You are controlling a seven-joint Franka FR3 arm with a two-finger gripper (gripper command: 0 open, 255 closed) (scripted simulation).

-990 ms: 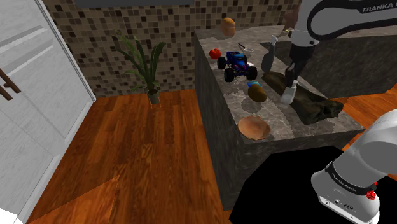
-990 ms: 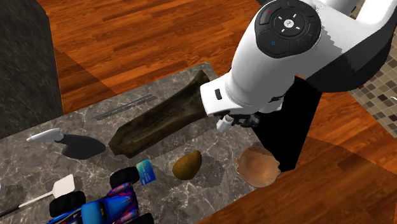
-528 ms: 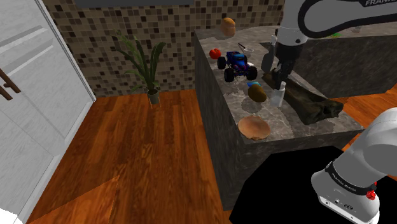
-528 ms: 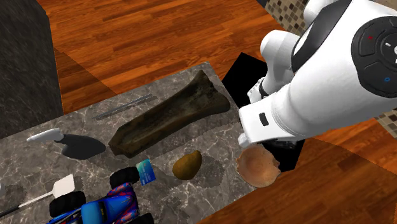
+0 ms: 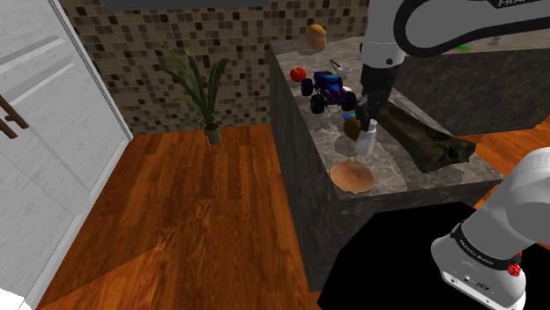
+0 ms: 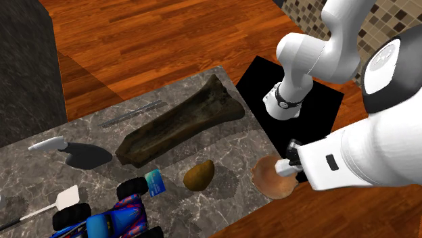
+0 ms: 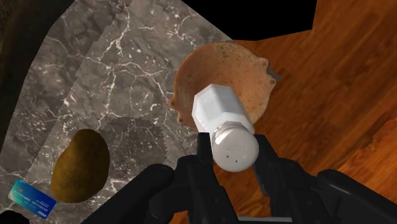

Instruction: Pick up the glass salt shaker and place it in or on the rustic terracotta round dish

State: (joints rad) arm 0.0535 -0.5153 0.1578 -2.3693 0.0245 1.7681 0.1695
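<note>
The white salt shaker (image 7: 219, 114) is clasped at its cap end between the 2 black fingers of the gripper (image 7: 233, 151) and is held raised over the round terracotta-coloured dish (image 7: 216, 57), which is set at the corner of the marbled counter (image 7: 114, 76) near a brown potato (image 7: 79, 167).

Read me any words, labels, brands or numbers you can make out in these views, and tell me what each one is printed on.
"FR": start of white lettering on the arm, the rest cut off at the shoulder view's top edge.
Small print on the black ring of the near joint: too small to read.
Blue card: markings too blurred to read.
Salt shaker: no text.
</note>
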